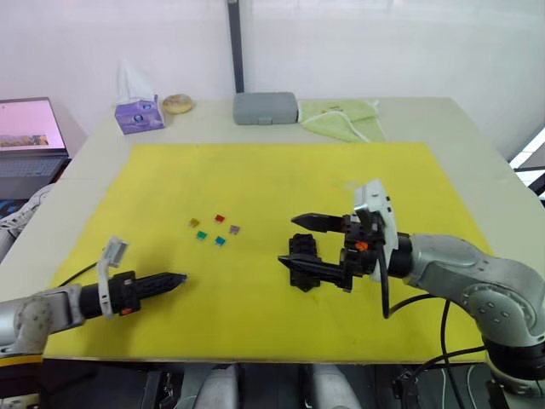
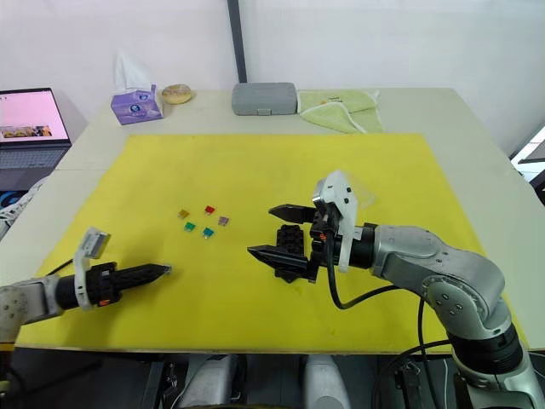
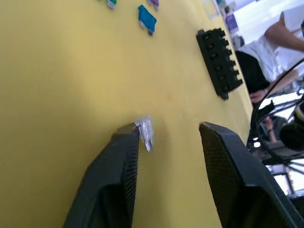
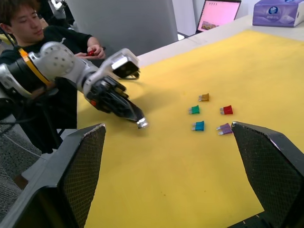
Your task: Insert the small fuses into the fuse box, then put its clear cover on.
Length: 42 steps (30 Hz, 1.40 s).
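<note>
While the right gripper [image 1: 305,245] stands with its two black fingers spread wide, the fuse box [image 1: 303,256] sits on the yellow mat [image 1: 281,170] below them, clear of both. Beyond the fuse box, toward the robot's left, five small fuses lie loose in a cluster: amber [image 1: 194,222], red [image 1: 220,218], green [image 1: 202,234], teal [image 1: 220,240] and purple [image 1: 234,229].

Well apart from that cluster, the left gripper [image 2: 162,270] lies low over the mat. Its fingers look nearly together from the head camera, while the left wrist view shows a gap between them. A tiny pale grey fuse [image 3: 145,132] sits against the tip of one finger [image 3: 124,156], with the other finger clear of it. Whether that fuse is held or only resting on the mat cannot be told.

A faint clear cover [image 2: 362,195] seems to lie on the mat just behind the right wrist.
</note>
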{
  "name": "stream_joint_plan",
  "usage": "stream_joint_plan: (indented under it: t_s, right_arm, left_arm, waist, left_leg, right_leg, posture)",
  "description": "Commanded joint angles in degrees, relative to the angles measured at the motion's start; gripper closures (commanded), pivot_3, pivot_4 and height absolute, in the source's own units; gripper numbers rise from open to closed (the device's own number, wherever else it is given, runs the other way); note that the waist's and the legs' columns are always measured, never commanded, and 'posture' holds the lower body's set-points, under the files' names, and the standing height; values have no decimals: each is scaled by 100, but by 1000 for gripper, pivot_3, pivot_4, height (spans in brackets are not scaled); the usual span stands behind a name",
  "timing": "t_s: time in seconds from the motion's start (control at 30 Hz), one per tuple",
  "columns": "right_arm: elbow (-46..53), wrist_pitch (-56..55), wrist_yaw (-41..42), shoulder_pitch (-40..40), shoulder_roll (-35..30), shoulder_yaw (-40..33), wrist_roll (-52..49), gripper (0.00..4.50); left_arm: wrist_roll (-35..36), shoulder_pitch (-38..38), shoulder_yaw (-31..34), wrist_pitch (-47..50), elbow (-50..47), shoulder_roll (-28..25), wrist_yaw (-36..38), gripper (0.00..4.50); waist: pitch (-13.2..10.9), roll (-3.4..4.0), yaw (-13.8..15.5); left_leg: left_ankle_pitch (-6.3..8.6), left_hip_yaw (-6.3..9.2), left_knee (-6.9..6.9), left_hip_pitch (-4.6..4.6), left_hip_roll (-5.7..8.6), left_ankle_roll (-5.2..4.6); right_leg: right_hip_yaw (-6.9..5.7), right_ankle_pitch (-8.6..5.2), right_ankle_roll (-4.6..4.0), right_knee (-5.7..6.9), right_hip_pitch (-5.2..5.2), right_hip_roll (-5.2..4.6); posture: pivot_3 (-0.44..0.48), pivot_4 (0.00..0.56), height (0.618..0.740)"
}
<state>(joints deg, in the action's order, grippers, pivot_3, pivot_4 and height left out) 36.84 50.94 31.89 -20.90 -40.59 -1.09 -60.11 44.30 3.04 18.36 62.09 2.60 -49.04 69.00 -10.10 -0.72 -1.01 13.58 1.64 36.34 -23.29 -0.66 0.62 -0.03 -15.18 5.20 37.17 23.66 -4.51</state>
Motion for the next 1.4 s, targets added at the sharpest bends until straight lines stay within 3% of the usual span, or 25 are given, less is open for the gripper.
stream_joint_plan:
  t_s: [0.03, 0.2, 0.43, 0.73, 1.03, 1.2, 1.4]
  right_arm:
    - [82, -74, 56, -9, -54, -232, -58, 0]
    - [96, -71, 22, -10, -22, -211, -35, 0]
    - [153, -53, -81, 30, -21, -257, -51, 0]
    - [254, -63, -249, 113, 4, -274, -89, 0]
    - [293, -77, -279, 202, -43, -336, -83, 0]
    - [330, -90, -301, 292, -73, -421, -70, 0]
    - [209, -144, -215, 204, 16, -272, 61, 0]
  left_arm:
    - [-356, -117, -285, -606, 302, -546, 624, 2708]
    - [-601, 121, -786, -1098, 355, -587, 893, 2708]
    - [-440, 509, -1016, -877, 277, -365, 909, 2708]
    - [-449, 341, -1274, -736, 23, -49, 687, 2708]
    - [-461, 317, -899, -706, 209, 309, -8, 2708]
    - [-112, -344, -407, -471, -380, 423, -375, 2708]
    - [178, -527, 22, -584, -577, 1221, -1219, 2708]
  waist:
    - [0, 1, 13]
    - [0, 1, 33]
    - [0, 1, 37]
    - [0, 1, 28]
    - [5, 8, 53]
    - [6, 10, 7]
    - [13, 22, 41]
  left_leg:
    - [0, -2, -2, 0, 0, 0]
    - [0, -4, -7, -1, 2, 0]
    - [0, -4, -6, -4, 6, 0]
    - [0, -3, -7, -3, 5, 0]
    - [0, -1, -6, 0, 11, 0]
    - [0, 0, -8, 7, 4, 0]
    - [0, -4, -9, 13, 5, 0]
  right_leg:
    - [0, -1, -2, 0, 1, -2]
    - [0, -2, -3, -8, 1, -11]
    - [-1, 1, 1, -9, 0, -14]
    - [-2, 9, 17, -8, 0, -10]
    - [-2, 9, 17, -12, -9, -13]
    - [-2, 8, 16, -10, -10, -11]
    - [1, 8, 15, -12, -15, -15]
  posture:
    - [0, 150, 740]
    - [0, 150, 740]
    - [0, 150, 740]
    - [0, 150, 740]
    - [0, 150, 740]
    - [0, 150, 740]
    - [0, 150, 740]
